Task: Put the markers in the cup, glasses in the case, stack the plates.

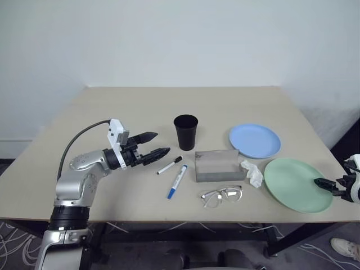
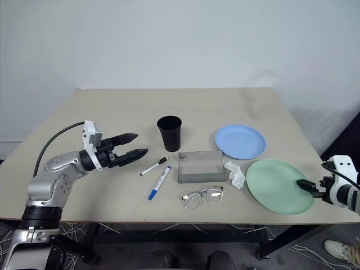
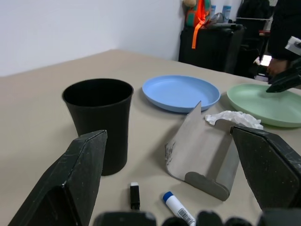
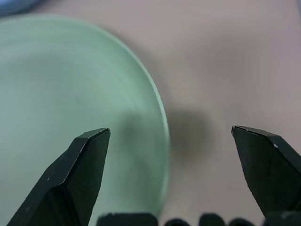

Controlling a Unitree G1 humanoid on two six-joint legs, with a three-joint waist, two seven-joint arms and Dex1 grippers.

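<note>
The beige surface carries every item of the task, and nothing is yet placed.

Mint green plate: lies flat at the right near corner. The right gripper is poised at its outer rim, fingers wide apart and empty; in the right wrist view the rim runs between the two fingers.

Light blue plate: lies flat just behind the green one, apart from it. The plates are not stacked.

Grey case: sits at centre, open and empty, between the cup and the plates. A crumpled tissue lies at its right end.

Black cup: stands upright behind the case, empty as far as the views show.

Glasses: lie on the surface just in front of the case, outside it.

Markers: the blue-ended marker and the black-capped marker lie side by side, left of the case and in front of the cup.

Left gripper: hangs above the surface left of the markers, pointing toward the cup, fingers apart and empty.

Step in hand, by judgement: plate stacking, starting with the green plate. The next move likely calls for bringing the right fingers over the rim edge and closing on it. A shallow rim offers little purchase, so slipping is a risk. Stacking the smaller blue plate onto the larger green one would sit steadier.
</note>
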